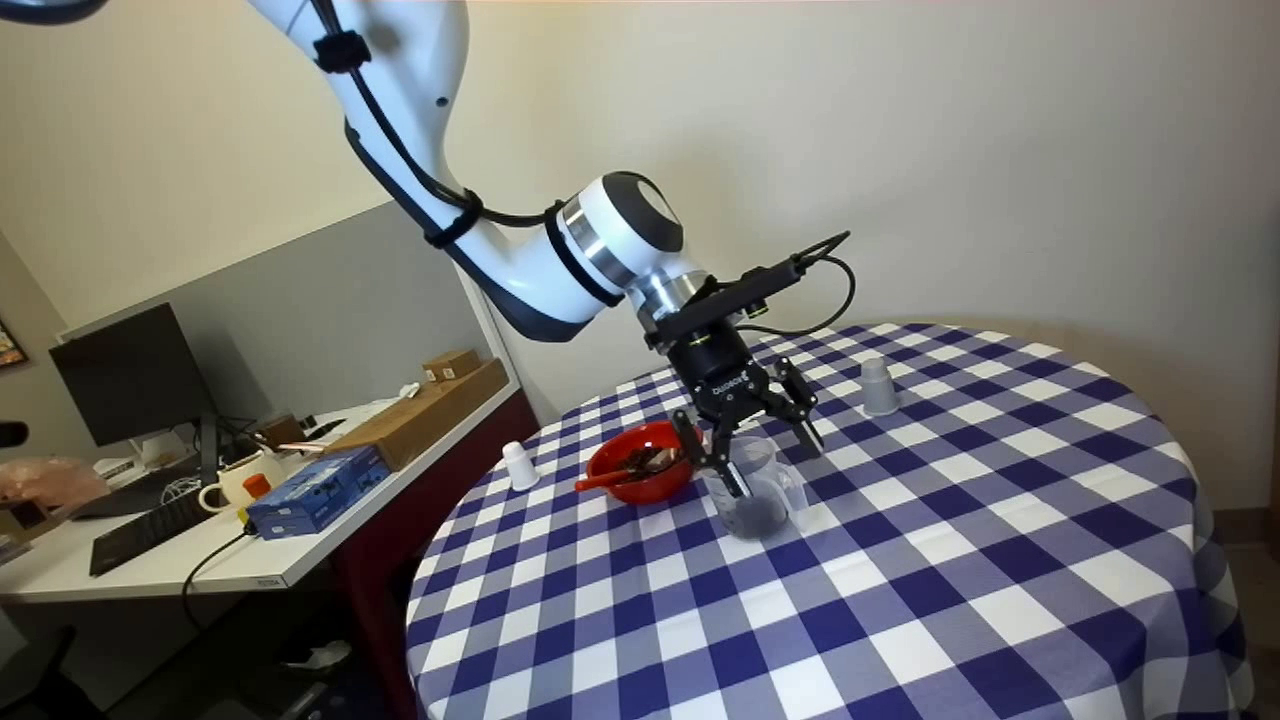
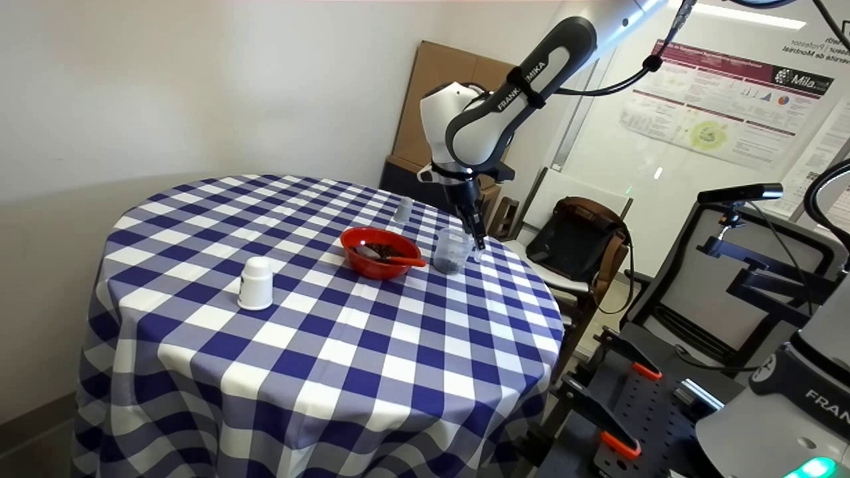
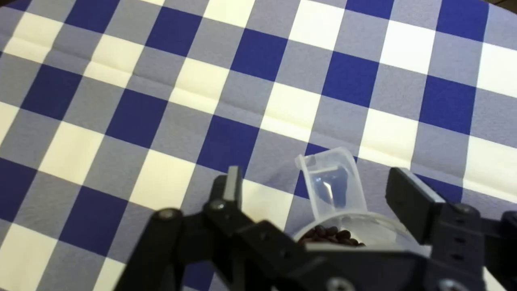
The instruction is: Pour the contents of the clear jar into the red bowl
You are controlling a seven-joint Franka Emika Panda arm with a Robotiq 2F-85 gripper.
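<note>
The clear jar [image 1: 757, 508] stands upright on the checked tablecloth, with dark beans in its lower part. It also shows in an exterior view [image 2: 451, 252] and in the wrist view [image 3: 333, 190], where its handle sticks up between the fingers. The near part of the jar is hidden by the gripper there. My gripper [image 1: 778, 462] is open and empty, tilted over the jar, its fingers apart on either side of the handle; it also shows in the wrist view [image 3: 319, 186]. The red bowl [image 1: 652, 490], also in an exterior view [image 2: 377, 269], sits beside the jar and holds dark pieces.
A red utensil handle [image 2: 406, 261] sticks out over the bowl's rim. A white upturned cup [image 2: 256, 285] and a greyish cup [image 1: 879, 388] stand on the round table, on opposite sides of the bowl. A desk with a blue box [image 1: 318, 490] stands beyond the table edge.
</note>
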